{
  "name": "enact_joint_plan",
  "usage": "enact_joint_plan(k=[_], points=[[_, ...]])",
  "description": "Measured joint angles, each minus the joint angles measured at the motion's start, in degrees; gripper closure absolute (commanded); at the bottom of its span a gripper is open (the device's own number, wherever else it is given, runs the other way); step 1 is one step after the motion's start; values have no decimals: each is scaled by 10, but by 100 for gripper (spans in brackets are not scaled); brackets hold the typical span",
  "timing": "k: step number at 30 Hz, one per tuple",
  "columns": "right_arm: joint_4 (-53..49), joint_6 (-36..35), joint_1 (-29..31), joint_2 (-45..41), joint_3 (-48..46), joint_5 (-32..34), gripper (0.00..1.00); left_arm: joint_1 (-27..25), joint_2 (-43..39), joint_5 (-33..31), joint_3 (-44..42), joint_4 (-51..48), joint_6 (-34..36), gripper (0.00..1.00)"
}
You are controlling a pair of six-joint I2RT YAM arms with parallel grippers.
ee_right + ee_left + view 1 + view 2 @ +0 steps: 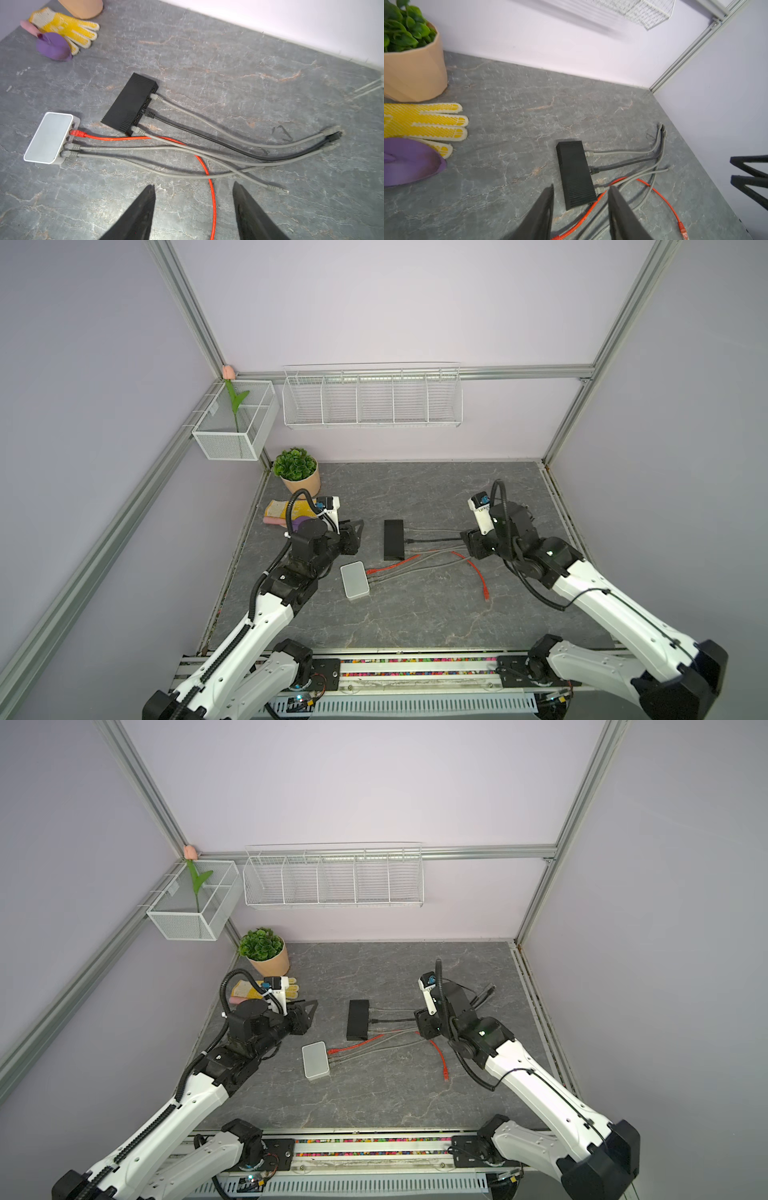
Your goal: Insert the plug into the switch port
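Several bystanders lie well left of the black switch (393,539): a potted plant (297,472), a yellow glove (425,122) and a purple piece (411,160) touching the glove. Nearer the switch on that side hangs the left gripper (581,186), jaws apart and empty, pointed at it. A white switch (354,580) sits just left of the black one and closer to the robot, carrying an orange cable (213,199) and two grey cables (135,148). To the black switch's right, two more grey leads and a black cable (434,538) fan out from its ports, crossed by the others. The right gripper (194,184) hangs over this tangle, jaws spread, holding nothing. The loose orange plug (485,594) lies on the table (415,614), farther right of the switch, untouched. The right wrist view shows the switch's row of ports, some free, and a loose grey plug (272,188); the left wrist view leaves out the white switch.
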Motion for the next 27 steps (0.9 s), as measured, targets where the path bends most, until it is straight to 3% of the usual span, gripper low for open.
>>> enact_joint_plan(k=[12,19,27], points=[[29,-26,-4,-155,-43,144,37,0,-76,-130,9,-47,42,56],[59,-40,-8,-237,-127,220,40,0,-81,-220,9,-53,69,56],[95,-45,-9,-305,-218,276,38,0,-80,-274,-24,-28,92,56]])
